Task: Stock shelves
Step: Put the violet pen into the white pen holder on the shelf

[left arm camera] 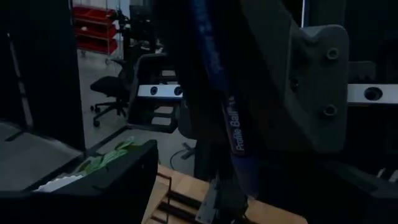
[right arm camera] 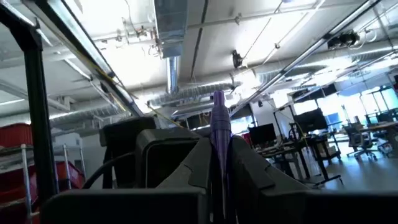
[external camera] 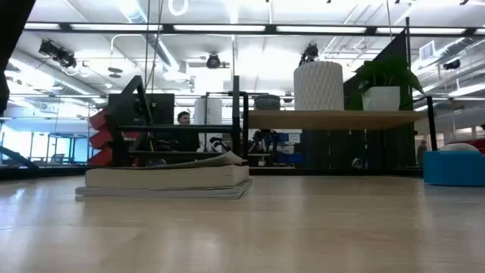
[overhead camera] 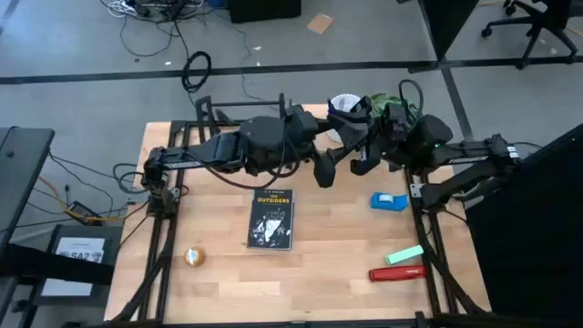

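- The book (overhead camera: 271, 220) lies flat in the middle of the bench (overhead camera: 219, 282). It has a dark cover.
- The black rack (external camera: 182, 129) stands behind the book, at the far edge of the bench.
- The wooden shelf (external camera: 341, 119) on black legs stands beside the rack, also behind the book.
- A white ribbed pot (external camera: 318, 86) and a green plant (external camera: 386, 76) in a white pot sit on top of the wooden shelf.
- The right gripper (overhead camera: 360, 162) hangs in the air above the bench, behind the book and near the wooden shelf. Its jaws are pressed tight on a thin purple pen (right arm camera: 219, 134), which sticks straight out.
- The left gripper (overhead camera: 323, 171) is up in the air just beside the right one. I cannot tell how its jaws stand.
- A blue tape holder (overhead camera: 389, 201) sits to the right of the book.
- A green block (overhead camera: 404, 255) and a red tool (overhead camera: 396, 272) lie in front of the tape holder.
- A small yellow ball (overhead camera: 193, 257) lies to the left of the book, nearer the front edge.
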`<state>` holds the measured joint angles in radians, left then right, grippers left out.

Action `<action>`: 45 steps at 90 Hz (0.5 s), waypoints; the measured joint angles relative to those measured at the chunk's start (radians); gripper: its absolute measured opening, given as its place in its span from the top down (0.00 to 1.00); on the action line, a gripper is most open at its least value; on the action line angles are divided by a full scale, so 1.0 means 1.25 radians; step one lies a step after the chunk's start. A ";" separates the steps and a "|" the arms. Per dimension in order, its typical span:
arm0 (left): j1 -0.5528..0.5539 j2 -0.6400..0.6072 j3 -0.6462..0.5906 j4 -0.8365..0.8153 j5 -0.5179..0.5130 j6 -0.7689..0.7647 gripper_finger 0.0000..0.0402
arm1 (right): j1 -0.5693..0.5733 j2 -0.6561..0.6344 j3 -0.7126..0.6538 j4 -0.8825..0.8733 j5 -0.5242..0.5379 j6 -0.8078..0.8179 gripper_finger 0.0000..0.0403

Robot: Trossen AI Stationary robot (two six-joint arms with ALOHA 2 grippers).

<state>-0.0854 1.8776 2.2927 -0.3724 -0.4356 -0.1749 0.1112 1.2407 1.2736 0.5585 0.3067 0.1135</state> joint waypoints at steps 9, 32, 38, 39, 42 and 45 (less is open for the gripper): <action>0.003 0.000 0.000 0.003 0.011 0.001 0.31 | 0.009 -0.002 0.000 -0.001 0.003 0.001 0.98; 0.006 -0.004 0.000 -0.009 0.041 0.004 0.61 | 0.035 -0.005 0.000 -0.016 0.012 -0.005 0.98; 0.003 -0.005 0.000 -0.011 0.053 0.003 0.70 | 0.043 -0.015 0.000 -0.039 0.011 -0.005 0.98; 0.002 -0.005 0.000 -0.011 0.053 0.002 0.72 | 0.044 -0.018 0.000 -0.044 0.011 -0.004 0.98; 0.001 -0.005 0.000 -0.011 0.047 0.000 0.76 | 0.048 -0.027 0.000 -0.063 0.009 -0.003 0.98; -0.001 -0.005 0.000 -0.011 0.050 -0.006 0.81 | 0.053 -0.036 0.000 -0.081 0.016 -0.007 0.98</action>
<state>-0.0864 1.8709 2.2925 -0.3859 -0.3733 -0.1822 0.1770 1.1956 1.2732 0.4575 0.3266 0.1047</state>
